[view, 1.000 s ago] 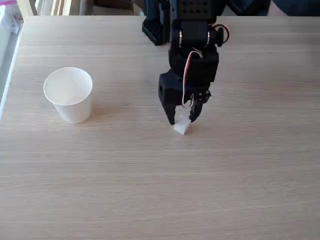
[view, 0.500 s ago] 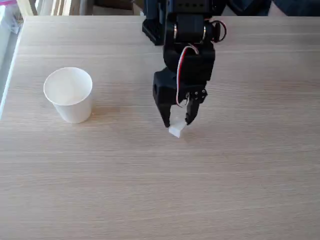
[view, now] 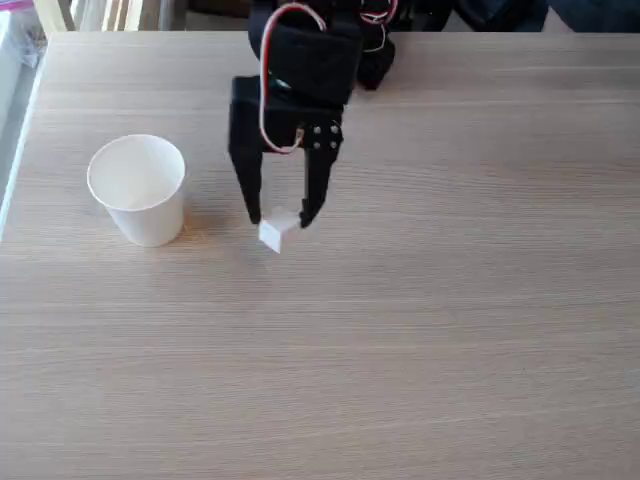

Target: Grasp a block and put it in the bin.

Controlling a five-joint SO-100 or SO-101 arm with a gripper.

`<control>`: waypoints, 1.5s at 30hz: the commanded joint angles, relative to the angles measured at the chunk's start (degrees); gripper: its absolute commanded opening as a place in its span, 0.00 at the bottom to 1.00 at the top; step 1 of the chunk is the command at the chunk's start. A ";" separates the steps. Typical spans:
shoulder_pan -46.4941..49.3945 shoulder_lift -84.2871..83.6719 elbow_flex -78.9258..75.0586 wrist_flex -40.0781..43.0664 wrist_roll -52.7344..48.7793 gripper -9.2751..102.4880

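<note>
A: What's on the left in the fixed view?
B: The bin (view: 137, 190), upright near the table's (view: 420, 350) left edge, nothing visible inside.
A: And right of it?
B: The gripper (view: 281, 220), fingers clamped on the block (view: 279, 233), near the bin. Bare wood spreads rightward and toward the front edge.

- block (view: 279, 233): plain white, matte;
- bin (view: 139, 190): plain white paper, unmarked;
- gripper (view: 281, 219): black all over;
- wires (view: 266, 100) on the arm: red and white;
- table (view: 450, 330): pale wood with fine straight grain lines
</note>
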 commanded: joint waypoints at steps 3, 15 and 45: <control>8.00 4.31 -5.27 4.39 -2.72 0.09; 19.25 3.78 -6.42 5.27 -8.17 0.09; 25.84 -7.12 -9.67 4.66 -11.60 0.26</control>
